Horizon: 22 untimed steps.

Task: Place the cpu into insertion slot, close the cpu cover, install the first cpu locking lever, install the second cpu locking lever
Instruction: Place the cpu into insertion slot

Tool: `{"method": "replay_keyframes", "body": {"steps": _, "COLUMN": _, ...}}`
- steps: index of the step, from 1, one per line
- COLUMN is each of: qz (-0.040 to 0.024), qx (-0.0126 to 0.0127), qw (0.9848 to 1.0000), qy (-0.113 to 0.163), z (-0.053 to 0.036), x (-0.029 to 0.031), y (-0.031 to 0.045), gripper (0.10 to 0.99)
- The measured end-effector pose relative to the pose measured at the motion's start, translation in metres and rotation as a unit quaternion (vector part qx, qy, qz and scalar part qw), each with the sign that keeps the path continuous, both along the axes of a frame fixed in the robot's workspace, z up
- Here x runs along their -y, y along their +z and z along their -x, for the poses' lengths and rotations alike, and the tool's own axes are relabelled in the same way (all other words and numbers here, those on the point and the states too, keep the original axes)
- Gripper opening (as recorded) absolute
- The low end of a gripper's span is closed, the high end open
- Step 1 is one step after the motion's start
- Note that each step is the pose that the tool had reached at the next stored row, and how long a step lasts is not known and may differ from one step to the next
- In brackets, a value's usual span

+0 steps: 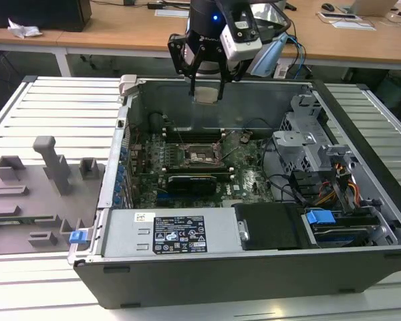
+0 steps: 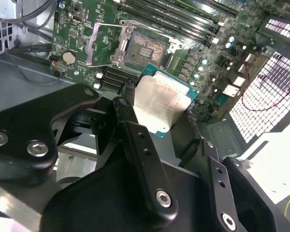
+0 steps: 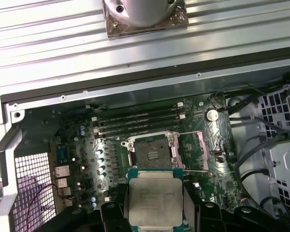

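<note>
- The open-topped case leaves clear air between the gripper, clamped on the cpu, and the insertion slot at mid-frame.
- The cpu cover lies open beside the slot, whose dark centre is bare.
- A black graphics card lies just below the slot in the exterior view.
- A drive cage and cables crowd the exterior view's right.
- The power supply walls the lower edge.
</note>
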<state>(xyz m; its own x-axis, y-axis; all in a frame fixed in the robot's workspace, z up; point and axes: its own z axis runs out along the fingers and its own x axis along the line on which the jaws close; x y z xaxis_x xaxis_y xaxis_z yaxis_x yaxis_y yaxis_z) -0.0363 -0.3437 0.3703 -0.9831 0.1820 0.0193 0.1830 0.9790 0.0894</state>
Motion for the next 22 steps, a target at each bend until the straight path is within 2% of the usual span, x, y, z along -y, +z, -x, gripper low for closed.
{"method": "replay_keyframes", "body": {"steps": 13, "qz": 0.0, "qx": 0.0, "qw": 0.9988, "qy": -0.049, "z": 0.0001, "x": 0.0, "y": -0.0003, "gripper": 0.541}}
{"method": "replay_keyframes", "body": {"steps": 17, "qz": 0.0, "qx": 0.0, "qw": 0.9978, "qy": -0.067, "z": 0.0001, "x": 0.0, "y": -0.0004, "gripper": 0.541}}
{"method": "replay_keyframes", "body": {"steps": 22, "qz": 0.0, "qx": 0.0, "qw": 0.9957, "qy": -0.093, "z": 0.0001, "x": 0.0, "y": -0.0006, "gripper": 0.541}}
